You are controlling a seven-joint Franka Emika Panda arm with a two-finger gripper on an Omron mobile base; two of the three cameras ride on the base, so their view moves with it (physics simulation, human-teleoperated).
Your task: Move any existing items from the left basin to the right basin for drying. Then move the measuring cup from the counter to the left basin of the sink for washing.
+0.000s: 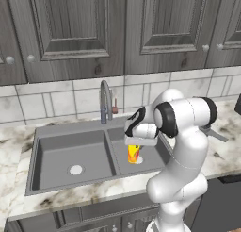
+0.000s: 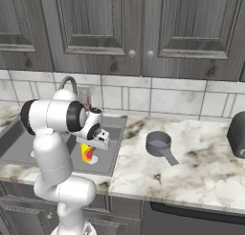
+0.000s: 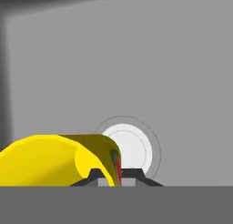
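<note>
Yellow cup [image 1: 133,154], pinched at its rim by the shut gripper [image 3: 114,176] above the right basin [image 1: 162,153], drain [image 3: 129,148] at 12 o'clock, could tip on release.

The jaws pinch the rim of the yellow cup [image 3: 50,159] above the basin's pale round drain [image 3: 129,148].

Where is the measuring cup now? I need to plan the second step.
The measuring cup sits on the counter right of the sink in the right base view, handle pointing toward the front edge, untouched.
</note>
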